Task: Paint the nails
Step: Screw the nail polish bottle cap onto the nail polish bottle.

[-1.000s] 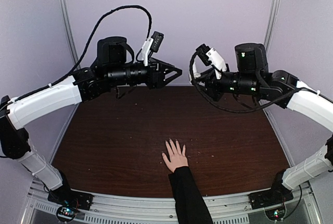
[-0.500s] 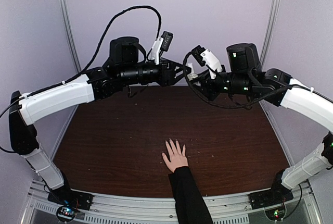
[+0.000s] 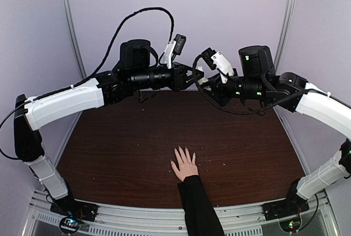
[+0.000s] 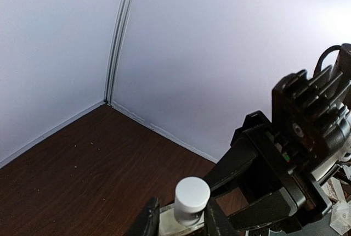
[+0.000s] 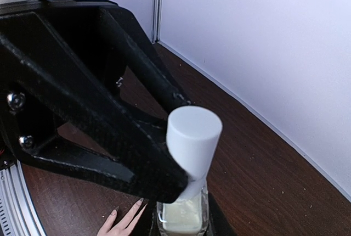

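My right gripper [image 3: 202, 78] is shut on a small clear bottle [image 5: 181, 218] with a white cap [image 5: 193, 137] and holds it high above the back of the table. My left gripper [image 3: 194, 75] meets it there. Its open fingers [image 4: 147, 218] straddle the cap [image 4: 192, 196], one touching it and the other a little apart. A light-skinned hand [image 3: 184, 166] with a black sleeve [image 3: 199, 208] lies flat on the table, near the front, fingers spread. Its fingertips and small nails [image 5: 141, 200] show at the bottom of the right wrist view.
The brown table [image 3: 120, 137] is ringed by pale walls with metal corner posts [image 3: 70, 22]. A black cable [image 3: 137, 13] loops above the left arm. Both arm bases stand at the near edge.
My left arm has swung right and its open fingers have come round the bottle's cap. My right gripper has shifted a little left with the bottle. The hand has not moved.
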`<state>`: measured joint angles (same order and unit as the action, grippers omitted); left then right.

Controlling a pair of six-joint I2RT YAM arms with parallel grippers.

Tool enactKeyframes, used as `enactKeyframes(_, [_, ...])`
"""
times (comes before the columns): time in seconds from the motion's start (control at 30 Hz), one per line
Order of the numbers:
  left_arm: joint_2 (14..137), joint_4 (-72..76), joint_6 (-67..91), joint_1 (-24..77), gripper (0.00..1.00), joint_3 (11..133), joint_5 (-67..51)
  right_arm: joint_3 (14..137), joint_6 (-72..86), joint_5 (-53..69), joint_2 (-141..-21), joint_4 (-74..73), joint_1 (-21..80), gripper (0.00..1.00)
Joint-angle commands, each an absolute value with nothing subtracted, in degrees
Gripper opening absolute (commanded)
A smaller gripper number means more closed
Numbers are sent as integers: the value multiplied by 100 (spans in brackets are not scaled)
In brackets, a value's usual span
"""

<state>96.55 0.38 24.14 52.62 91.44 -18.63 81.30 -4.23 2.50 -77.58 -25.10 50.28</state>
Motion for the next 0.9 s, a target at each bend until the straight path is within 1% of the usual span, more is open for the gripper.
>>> enactKeyframes(0.0, [9712, 353, 2414, 5299, 24, 9308, -2006, 8321, -351, 260, -7752, -2443, 5049, 0])
enactKeyframes(0.1, [9704, 306, 2377, 5300, 18, 9315, -2079, 8328, -367, 309, -7730, -2443, 5053, 0])
enactKeyframes(0.37, [9668, 119, 2194, 5299, 8, 9298, -2428, 8335, -585, 701, -7591, -2400, 5048, 0])
enactKeyframes(0.57, [9684, -181, 1996, 5300, 6, 9341, -2852, 8329, -749, 1329, -7493, -2345, 5031, 0])
enactKeyframes(0.87, [9747, -37, 2050, 5295, 7, 9158, -3446, 8321, -831, 2010, -7319, -2120, 4962, 0])
